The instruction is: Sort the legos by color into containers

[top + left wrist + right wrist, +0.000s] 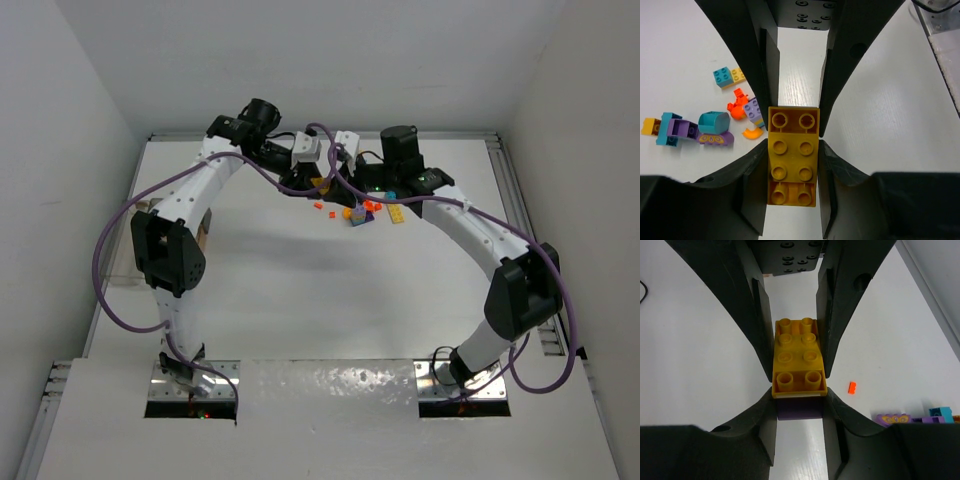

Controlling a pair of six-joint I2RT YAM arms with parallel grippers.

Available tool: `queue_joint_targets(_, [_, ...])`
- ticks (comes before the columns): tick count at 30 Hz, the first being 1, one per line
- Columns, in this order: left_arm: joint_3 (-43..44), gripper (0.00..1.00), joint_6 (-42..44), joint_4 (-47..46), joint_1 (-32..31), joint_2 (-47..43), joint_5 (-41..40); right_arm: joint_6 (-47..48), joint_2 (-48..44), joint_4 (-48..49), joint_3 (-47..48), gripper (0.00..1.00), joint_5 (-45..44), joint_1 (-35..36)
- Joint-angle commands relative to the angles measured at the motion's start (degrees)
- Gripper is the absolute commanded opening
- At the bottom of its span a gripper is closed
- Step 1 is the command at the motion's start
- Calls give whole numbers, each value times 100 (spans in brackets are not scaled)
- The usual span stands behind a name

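Note:
My left gripper (793,165) is shut on a long yellow lego (793,155), held above the table; from above this gripper (305,182) sits at the far middle. My right gripper (800,390) is shut on a yellow lego (799,357) stacked on a dark purple piece (799,409); from above it (385,200) is just left of the pile. Loose legos (355,212) lie to the right of the two grippers' fingers: a teal and yellow pair (730,76), orange bits (737,106), and a teal dome on a purple piece (714,127). The clear containers (125,255) stand at the left table edge.
A tiny orange piece (852,387) and a purple butterfly piece (894,418) lie right of the right gripper. The metal table edge (940,30) shows at the upper right of the left wrist view. Purple cables loop off both arms. White walls enclose the table.

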State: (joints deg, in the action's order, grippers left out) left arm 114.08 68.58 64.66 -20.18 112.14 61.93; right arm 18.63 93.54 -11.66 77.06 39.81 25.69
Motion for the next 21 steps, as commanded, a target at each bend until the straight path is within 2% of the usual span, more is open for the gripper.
queue_joint_targets(1, [176,33,-107,-244,-65,-342,372,166,-134,15,-68,4,-132,41])
queue_joint_targets(2, [184,56,-134,-252,-56,-342,364,193,-160,32,-146,1,-175,41])
queue_joint_targets(3, [193,67,-169,-253,-47,-350,337,193,-186,128,-217,0,-193,41])
queue_joint_targets(4, [202,72,-300,-340,-12,-350,346,193,-265,190,-357,0,-184,41])
queue_joint_targets(6, [185,72,-590,-559,58,-368,407,211,-327,313,-454,0,-193,41])
queue_joint_targets(8, [167,64,-959,-876,181,-377,451,237,-362,322,-499,0,-202,41])
queue_joint_targets(10, [158,54,-934,-912,190,-394,425,220,-362,349,-499,0,-202,50])
queue_joint_targets(12, [71,55,-794,-816,155,-394,399,202,-389,445,-507,0,-219,41])
queue_joint_targets(14, [9,59,-793,-719,112,-359,285,123,-415,603,-551,0,-220,41])
queue_joint_targets(18, [-53,68,-154,114,-29,-228,109,79,-424,753,-569,0,-264,50])
queue_joint_targets(20, [-70,68,-116,204,-73,-175,-5,88,-398,727,-543,0,-255,41])
queue_joint_targets(21, [-70,65,-151,161,-82,-157,-23,88,-389,735,-534,0,-237,41])
